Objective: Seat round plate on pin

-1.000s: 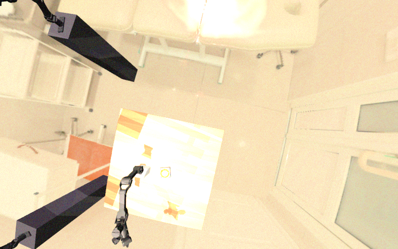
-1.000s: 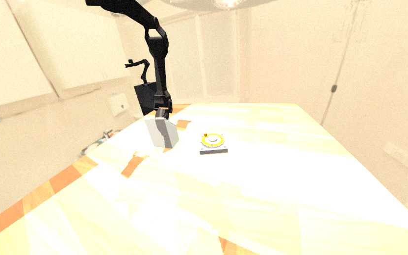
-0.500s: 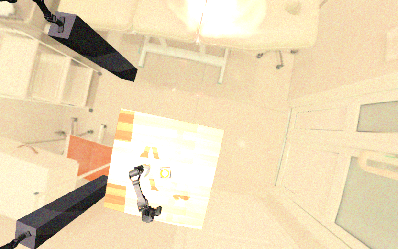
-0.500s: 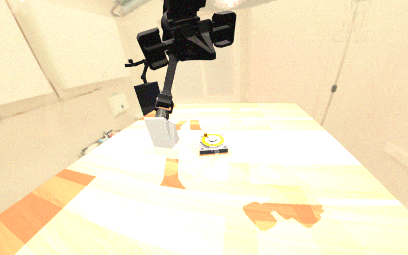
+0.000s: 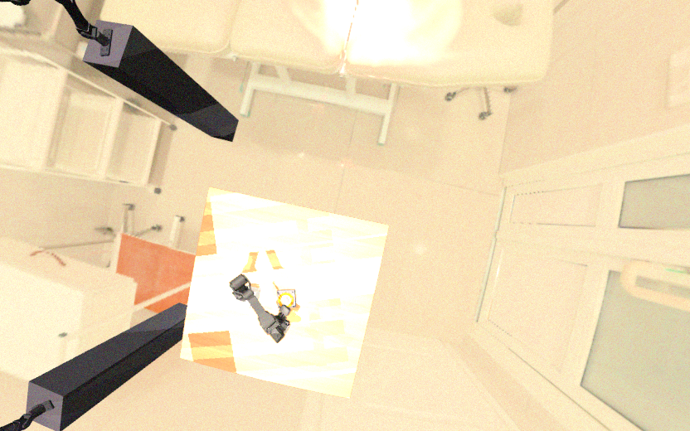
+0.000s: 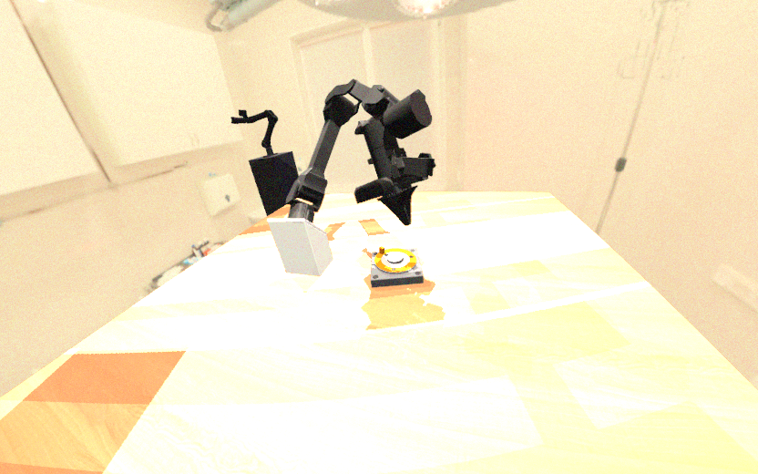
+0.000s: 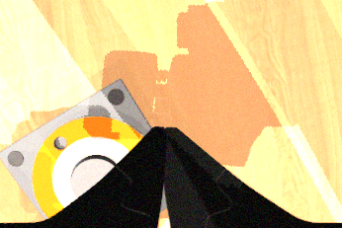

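The round yellow plate (image 5: 280,300) (image 6: 377,263) (image 7: 42,174) sits around the post (image 7: 91,179) on the square grey base (image 6: 396,282) (image 7: 30,144). Its orange tab (image 6: 381,250) stands up at the rear left in the exterior view. The tab is visible in the wrist view, where the fingers cover part of the plate. A small round grey spot (image 7: 60,142) shows on the yellow ring; I cannot tell whether it is a hole or the pin. Any tilt is too slight to judge. My gripper (image 6: 406,223) (image 7: 163,138) is shut and empty, above and clear of the plate.
A white slanted block (image 6: 296,247) stands by the arm's foot, left of the base in the exterior view. Dark pillars (image 5: 160,80) (image 5: 117,348) carrying other arms stand away from the work area. The table (image 5: 337,257) (image 6: 311,400) has patchy orange and pale colouring.
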`<state>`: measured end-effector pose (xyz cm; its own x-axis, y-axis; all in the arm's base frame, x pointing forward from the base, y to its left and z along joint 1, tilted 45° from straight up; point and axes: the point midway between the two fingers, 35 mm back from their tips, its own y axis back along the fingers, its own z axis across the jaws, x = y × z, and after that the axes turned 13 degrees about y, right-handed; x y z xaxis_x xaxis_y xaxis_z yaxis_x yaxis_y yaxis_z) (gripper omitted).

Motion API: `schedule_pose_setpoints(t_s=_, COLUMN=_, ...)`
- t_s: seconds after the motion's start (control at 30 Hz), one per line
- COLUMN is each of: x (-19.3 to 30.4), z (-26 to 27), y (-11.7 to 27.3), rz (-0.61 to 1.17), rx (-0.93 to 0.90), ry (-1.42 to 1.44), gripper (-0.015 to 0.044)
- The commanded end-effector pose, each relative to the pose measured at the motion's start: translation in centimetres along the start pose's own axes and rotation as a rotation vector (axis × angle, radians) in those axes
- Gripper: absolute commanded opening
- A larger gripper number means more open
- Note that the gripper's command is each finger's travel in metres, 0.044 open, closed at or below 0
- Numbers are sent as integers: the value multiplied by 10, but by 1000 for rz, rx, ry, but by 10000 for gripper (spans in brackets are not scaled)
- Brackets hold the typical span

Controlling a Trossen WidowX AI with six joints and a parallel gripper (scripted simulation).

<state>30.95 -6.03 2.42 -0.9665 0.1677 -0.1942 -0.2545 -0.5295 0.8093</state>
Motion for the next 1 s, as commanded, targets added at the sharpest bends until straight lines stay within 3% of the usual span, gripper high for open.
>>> schedule_pose_setpoints(t_s=0.0, x=35, z=38, y=-12, rz=114, rx=-91, ry=123, gripper=0)
schedule_pose_setpoints(t_s=0.17, x=89, z=88, y=-21, rz=272, rx=-234, ry=300, gripper=0)
schedule_pose_setpoints(t_s=0.4, x=92, z=87, y=-24, rz=272, rx=-234, ry=300, gripper=0)
schedule_pose_setpoints(t_s=0.73, x=105, z=96, y=-65, rz=272, rx=-236, ry=299, gripper=0)
schedule_pose_setpoints(t_s=0.97, x=108, z=94, y=-66, rz=272, rx=-236, ry=299, gripper=0)
